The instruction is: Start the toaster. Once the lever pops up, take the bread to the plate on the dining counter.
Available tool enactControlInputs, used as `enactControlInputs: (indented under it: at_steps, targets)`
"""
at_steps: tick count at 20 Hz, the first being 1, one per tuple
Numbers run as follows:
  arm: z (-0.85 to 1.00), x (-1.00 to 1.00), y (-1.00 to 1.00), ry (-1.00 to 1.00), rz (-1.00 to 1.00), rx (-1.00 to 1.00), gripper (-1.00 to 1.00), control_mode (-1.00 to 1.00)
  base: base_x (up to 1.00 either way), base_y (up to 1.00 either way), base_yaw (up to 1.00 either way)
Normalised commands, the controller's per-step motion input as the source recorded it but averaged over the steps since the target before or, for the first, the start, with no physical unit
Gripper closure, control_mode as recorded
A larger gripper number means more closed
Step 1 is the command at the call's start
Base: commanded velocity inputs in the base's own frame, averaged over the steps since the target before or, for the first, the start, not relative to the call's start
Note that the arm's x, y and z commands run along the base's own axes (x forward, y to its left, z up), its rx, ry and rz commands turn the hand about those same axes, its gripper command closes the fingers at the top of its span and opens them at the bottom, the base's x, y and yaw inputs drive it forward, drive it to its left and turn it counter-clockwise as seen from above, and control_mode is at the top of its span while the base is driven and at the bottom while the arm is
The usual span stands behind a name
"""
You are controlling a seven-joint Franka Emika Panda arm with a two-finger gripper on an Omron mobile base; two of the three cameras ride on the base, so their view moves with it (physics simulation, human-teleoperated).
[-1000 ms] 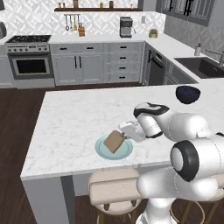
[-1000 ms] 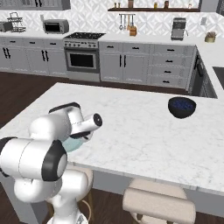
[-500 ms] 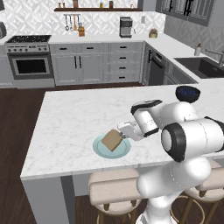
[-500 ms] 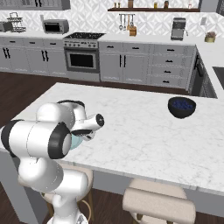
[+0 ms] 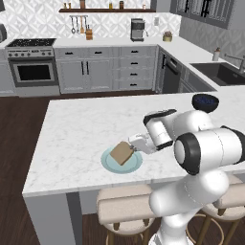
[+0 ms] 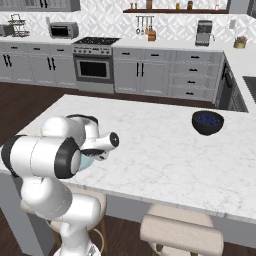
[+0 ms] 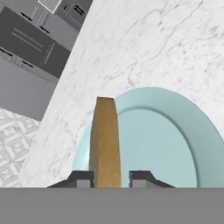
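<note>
The bread (image 5: 122,152) is a tan slice tilted on its edge on the pale blue-green plate (image 5: 111,166), which lies near the front edge of the dining counter (image 5: 81,129). My gripper (image 5: 134,143) reaches it from the right. In the hand view the bread (image 7: 105,140) stands edge-on between my fingertips (image 7: 83,178) over the plate (image 7: 170,144). The left tip touches the slice. A small gap shows between the slice and the right tip, so the gripper (image 7: 111,179) is slightly open. In the right base view my arm covers most of the plate (image 6: 88,161). The toaster is out of view.
A dark bowl (image 5: 205,101) (image 6: 207,122) sits on the counter to the right of the arm. Round beige stools (image 5: 125,208) (image 6: 180,232) stand under the counter's front edge. Far behind are a stove (image 5: 33,69) and grey cabinets.
The arm's elbow has risen while the hand stayed at the plate. The bread has shifted slightly along with the plate and the jaws have eased apart a little.
</note>
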Motion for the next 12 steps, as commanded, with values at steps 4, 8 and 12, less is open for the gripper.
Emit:
enactControlInputs:
  at_steps: [4,8,12]
  targets:
    - [-0.05,-0.12,0.00,0.00,0.00,-0.02,-1.00,-1.00,0.00,0.00,0.00]
    - [-0.02,-0.22,-0.19,0.00,0.00,-0.01,-1.00,-1.00,0.00,0.00,0.00]
    - [-0.11,-0.16,-0.40,0.00,0.00,-0.04,-1.00,-1.00,0.00,0.00,0.00]
